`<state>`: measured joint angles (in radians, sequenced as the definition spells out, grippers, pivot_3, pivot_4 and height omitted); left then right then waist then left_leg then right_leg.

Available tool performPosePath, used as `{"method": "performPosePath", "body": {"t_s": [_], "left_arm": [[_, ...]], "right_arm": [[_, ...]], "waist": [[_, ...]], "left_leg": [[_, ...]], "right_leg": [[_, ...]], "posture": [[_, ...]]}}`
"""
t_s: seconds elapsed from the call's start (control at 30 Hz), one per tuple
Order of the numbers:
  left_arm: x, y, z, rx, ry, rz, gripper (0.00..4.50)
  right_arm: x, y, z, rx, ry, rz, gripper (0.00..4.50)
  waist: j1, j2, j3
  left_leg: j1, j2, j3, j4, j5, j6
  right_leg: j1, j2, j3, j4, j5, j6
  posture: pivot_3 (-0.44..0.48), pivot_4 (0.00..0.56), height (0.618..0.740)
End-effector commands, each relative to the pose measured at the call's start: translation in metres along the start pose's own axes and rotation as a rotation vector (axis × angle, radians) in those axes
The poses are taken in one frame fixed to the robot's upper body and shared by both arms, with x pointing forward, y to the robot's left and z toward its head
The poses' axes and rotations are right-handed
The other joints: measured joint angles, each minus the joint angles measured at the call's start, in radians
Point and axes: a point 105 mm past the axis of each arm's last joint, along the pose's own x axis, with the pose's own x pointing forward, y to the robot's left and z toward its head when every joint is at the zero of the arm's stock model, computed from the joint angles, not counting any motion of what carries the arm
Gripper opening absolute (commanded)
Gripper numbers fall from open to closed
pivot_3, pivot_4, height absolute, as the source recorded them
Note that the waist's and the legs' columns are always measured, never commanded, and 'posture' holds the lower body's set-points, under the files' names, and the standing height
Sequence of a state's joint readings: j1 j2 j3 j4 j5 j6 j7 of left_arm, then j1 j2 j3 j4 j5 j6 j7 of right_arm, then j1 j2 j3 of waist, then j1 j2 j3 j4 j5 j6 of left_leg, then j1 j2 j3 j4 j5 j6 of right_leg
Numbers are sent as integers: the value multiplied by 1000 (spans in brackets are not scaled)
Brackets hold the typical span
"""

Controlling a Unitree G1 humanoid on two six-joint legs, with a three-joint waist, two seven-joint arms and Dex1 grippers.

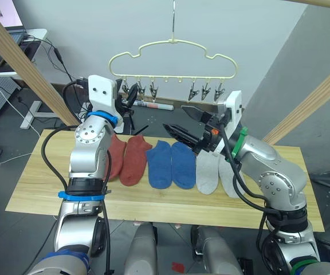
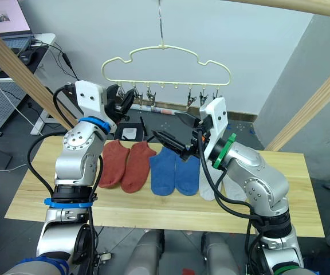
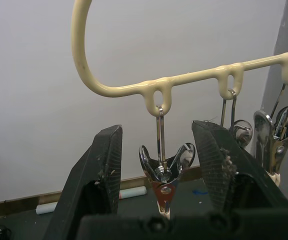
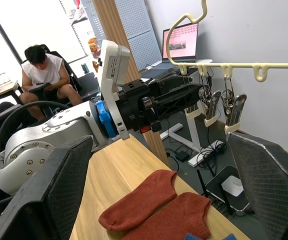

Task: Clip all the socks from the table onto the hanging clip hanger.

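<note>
Six socks lie in a row on the table (image 1: pixel 39 189): two rust-red socks (image 1: pixel 135 161), two blue socks (image 1: pixel 159 164) and two light grey socks (image 1: pixel 207 172). The pale yellow clip hanger (image 1: pixel 173 57) hangs above the far edge with a row of metal clips. My left gripper (image 3: pixel 159 150) is raised to the hanger's left end, open, its fingers (image 3: pixel 101 170) either side of the leftmost clip (image 3: pixel 164 182) without touching it. My right gripper (image 1: pixel 175 116) hovers open and empty over the blue socks, below the clips.
Slanted wooden poles (image 1: pixel 27 69) of a frame stand at both sides of the table. A white desk with a laptop (image 1: pixel 4 34) is at the far left. A seated person (image 4: pixel 44 70) is off to the left of the table. A small black box (image 2: pixel 130 132) sits behind it.
</note>
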<state>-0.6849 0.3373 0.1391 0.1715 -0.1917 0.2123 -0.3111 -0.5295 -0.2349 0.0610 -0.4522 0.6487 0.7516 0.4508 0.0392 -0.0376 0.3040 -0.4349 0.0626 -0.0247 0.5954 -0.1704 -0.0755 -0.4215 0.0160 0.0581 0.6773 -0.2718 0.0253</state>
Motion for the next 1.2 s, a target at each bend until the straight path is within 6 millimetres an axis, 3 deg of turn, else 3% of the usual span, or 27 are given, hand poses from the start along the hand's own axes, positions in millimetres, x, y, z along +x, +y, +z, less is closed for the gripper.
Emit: {"method": "performPosePath", "body": {"t_s": [0.03,0.2,0.3,0.37,0.47,0.57,0.63,0.7,0.83,0.97,1.07,1.2], "left_arm": [[1,2,10,27,-35,-2,2388],[1,1,10,19,-40,-12,2388],[1,0,10,11,-45,-19,1854],[1,0,11,9,-49,-23,1196],[1,1,12,8,-50,-21,552],[1,2,12,10,-49,-16,137],[0,3,12,12,-48,-14,129],[-1,4,12,13,-44,-10,129],[-4,7,9,22,-18,1,129],[-10,7,3,9,1,-8,129],[-12,3,-1,-5,12,-20,129],[-11,-2,-2,-13,18,-30,129]], "right_arm": [[-2,8,15,-39,-51,23,4500],[-3,6,14,-38,-48,16,4500],[-3,6,14,-35,-47,16,4500],[-3,6,14,-32,-49,15,4500],[-3,6,14,-29,-49,14,4500],[-4,4,10,-27,-31,3,4500],[-6,1,5,-30,-12,-16,4500],[-13,-10,-7,-41,39,-84,4500],[-44,-55,-42,-144,196,-412,4500],[-98,-95,-90,-176,407,-706,4500],[-116,-107,-113,-131,485,-776,4500],[-120,-114,-138,-107,549,-779,4500]], "waist": [[-1,0,0],[-8,0,2],[-12,0,3],[-13,0,3],[-14,0,3],[-14,0,3],[-13,0,3],[-13,0,3],[-12,0,3],[-13,0,3],[-16,0,4],[-19,0,5]], "left_leg": [[0,0,0,0,0,0],[0,0,0,0,0,0],[0,0,0,0,0,0],[0,0,0,0,0,0],[0,0,0,0,0,0],[0,0,0,0,0,0],[0,0,0,0,0,0],[0,0,0,0,0,0],[-1,0,0,-1,0,0],[-1,0,1,-1,0,-1],[0,0,1,-1,0,-1],[1,0,2,-1,0,-1]], "right_leg": [[0,0,0,0,0,0],[0,0,0,0,0,0],[0,0,0,0,0,0],[0,0,0,0,0,0],[0,0,0,0,0,0],[0,0,0,0,0,0],[0,0,0,0,0,0],[0,0,0,0,0,0],[0,-1,0,-1,0,1],[-1,-1,1,-1,-1,1],[-1,-1,1,-1,-1,1],[-1,0,3,0,-1,2]], "posture": [[144,321,740],[145,322,740],[145,322,740],[146,322,740],[148,324,740],[150,326,740],[153,328,740],[157,329,740],[160,331,740],[150,333,740],[140,335,740],[136,334,740]]}}
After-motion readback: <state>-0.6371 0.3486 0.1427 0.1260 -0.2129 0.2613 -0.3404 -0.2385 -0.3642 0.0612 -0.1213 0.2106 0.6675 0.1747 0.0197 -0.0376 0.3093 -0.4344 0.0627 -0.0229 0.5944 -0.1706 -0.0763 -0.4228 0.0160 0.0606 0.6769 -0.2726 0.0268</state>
